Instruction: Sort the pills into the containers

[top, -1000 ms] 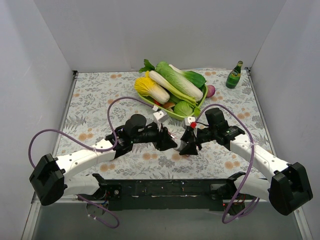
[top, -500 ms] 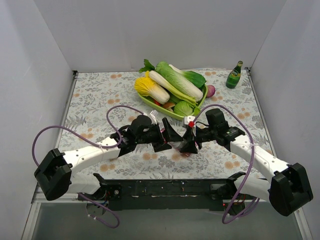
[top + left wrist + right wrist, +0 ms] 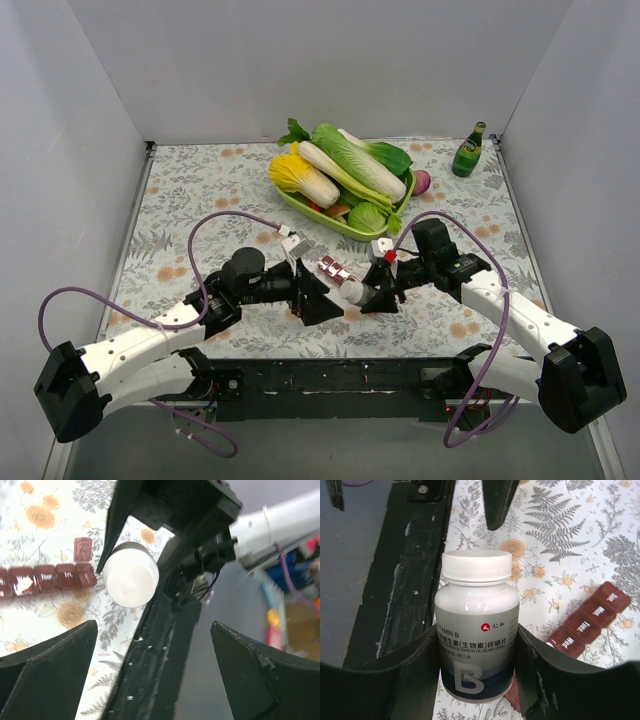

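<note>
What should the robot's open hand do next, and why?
Probably the open left gripper should move forward onto the white cap and close on it to twist it off. The right gripper holds the bottle with its cap still on, so nothing can be tipped out yet into the red pill organiser lying beside it.

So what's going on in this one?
The right gripper grips a white-capped grey-and-blue plastic vitamin bottle around its body, cap on, turned sideways with the cap towards the left gripper. The left gripper is open and empty, a little short of the cap. The long dark red plastic pill organiser lies on the floral tablecloth right beside the bottle. No loose pills are visible, so no sorting shows yet.
</note>
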